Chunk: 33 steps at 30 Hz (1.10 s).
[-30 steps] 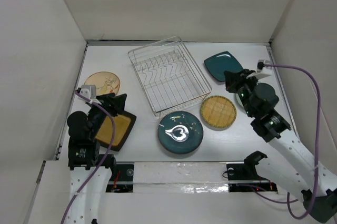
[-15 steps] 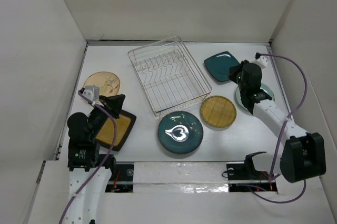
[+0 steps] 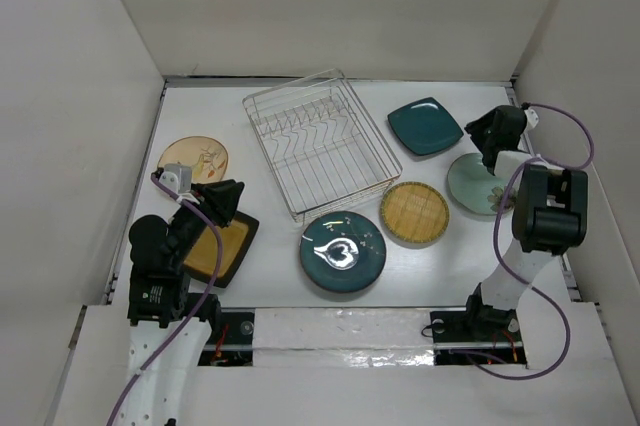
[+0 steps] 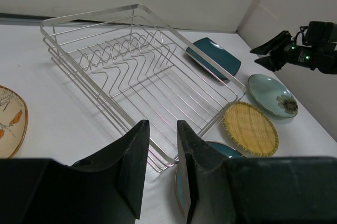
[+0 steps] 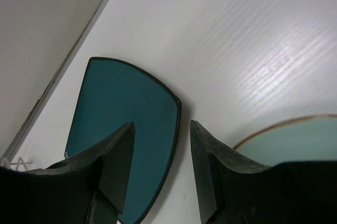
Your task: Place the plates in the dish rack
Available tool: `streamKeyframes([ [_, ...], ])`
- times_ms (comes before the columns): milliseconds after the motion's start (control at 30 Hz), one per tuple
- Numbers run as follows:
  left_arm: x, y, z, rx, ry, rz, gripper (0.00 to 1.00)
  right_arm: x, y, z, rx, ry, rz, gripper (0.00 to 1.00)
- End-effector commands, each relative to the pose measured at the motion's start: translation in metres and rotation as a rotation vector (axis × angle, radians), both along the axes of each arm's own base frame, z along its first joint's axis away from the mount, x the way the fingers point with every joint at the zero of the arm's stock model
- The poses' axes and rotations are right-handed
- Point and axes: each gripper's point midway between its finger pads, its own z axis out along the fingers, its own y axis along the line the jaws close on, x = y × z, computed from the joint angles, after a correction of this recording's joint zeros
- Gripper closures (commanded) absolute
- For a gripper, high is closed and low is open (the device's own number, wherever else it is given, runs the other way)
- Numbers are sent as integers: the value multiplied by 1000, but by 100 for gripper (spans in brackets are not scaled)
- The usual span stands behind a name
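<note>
White tabletop [image 3: 280, 241], plain pale walls all round, two arms working it. The left gripper [image 4: 162, 129] has its jaws only a crack apart with nothing between them. It's hanging over the mustard square black-rimmed plate [image 3: 232, 246] at the near left. The right gripper [image 5: 160, 126] is spread wider and also holds nothing, pointing down at the strip of table between the dark teal squarish plate [image 5: 124, 108] and the pale green round plate [image 5: 295, 140] at the far right.

Going outward from there, the round yellow woven-look plate [image 3: 414, 213] sits right next to the pale green one. The glossy round teal plate [image 3: 343, 252] is just off the near corner of the dish rack [image 3: 290, 85]. The tan round plate with a drawing [image 3: 194, 158] is left of the rack, behind the mustard one.

So the count is six plates — all flat on the table around the one silver wire rack, which sits at an angle toward the back.
</note>
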Motion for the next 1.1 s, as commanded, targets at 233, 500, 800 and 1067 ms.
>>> streamKeyframes([
  [233,2,1,14,6,-47,5,72,57,25,-11,130,-14,262,41],
  [500,3,2,13,7,-43,11,72,60,39,-57,274,85,351,40],
  [800,5,2,12,7,-35,17,72,52,46,-82,333,113,394,49],
  [1067,6,4,11,9,-30,28,72,52,41,-57,389,-31,355,100],
])
